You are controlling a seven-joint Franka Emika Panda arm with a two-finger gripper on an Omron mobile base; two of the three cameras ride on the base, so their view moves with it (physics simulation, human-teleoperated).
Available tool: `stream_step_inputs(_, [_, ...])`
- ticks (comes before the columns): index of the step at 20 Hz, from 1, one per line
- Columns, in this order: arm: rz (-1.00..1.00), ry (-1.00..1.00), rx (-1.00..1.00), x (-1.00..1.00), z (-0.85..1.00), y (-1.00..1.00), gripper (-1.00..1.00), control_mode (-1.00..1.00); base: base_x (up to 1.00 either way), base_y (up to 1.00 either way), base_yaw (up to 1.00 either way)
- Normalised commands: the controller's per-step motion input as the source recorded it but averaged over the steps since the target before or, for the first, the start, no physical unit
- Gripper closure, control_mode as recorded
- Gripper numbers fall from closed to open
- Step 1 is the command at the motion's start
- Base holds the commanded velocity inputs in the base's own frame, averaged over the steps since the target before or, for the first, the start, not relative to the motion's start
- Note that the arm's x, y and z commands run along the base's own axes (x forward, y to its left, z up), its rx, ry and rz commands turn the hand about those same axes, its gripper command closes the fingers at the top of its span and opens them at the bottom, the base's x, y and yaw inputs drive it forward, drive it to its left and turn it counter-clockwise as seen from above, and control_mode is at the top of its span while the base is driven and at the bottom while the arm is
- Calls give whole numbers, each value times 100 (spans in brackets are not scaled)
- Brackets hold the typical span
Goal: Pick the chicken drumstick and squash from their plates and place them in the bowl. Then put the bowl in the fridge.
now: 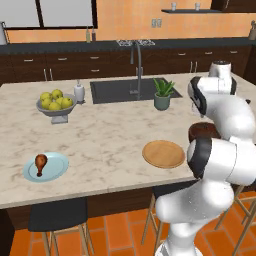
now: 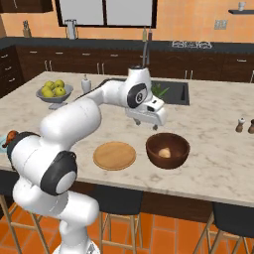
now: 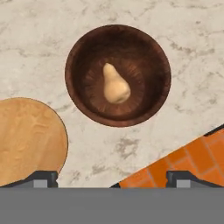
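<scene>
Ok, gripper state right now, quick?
Gripper: open, holding nothing, above the bowl with the squash in it.

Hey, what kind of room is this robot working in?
A home kitchen, rendered rather than real. A marble-topped island holds a sink with a tall tap, dark wood cabinets line the back wall, and food sits out: a bowl of fruit and a drumstick on a plate.

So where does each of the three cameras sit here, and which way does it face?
Left base view: behind-left, facing the island; arm lower right, drumstick on blue plate.
Right base view: behind-right; arm lower left, open gripper above bowl.
Hand view: looking down on squash in bowl; fingers at bottom.
Shared: bowl, wooden plate.
</scene>
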Motion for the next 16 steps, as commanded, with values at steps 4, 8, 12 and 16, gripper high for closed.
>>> stream_step_inputs(4, [2, -40, -28, -38, -7, 17, -100, -100, 0, 0, 0])
stream_step_inputs(8, [0, -6, -3, -5, -10, 2, -100, 100, -9, 15, 0])
stream_step_inputs(12, [0, 0, 0, 0, 0, 0, -100, 100, -46, 99, 8])
stream_step_inputs(16, [0, 0, 0, 0, 0, 0, -100, 100, -4, 100, 7])
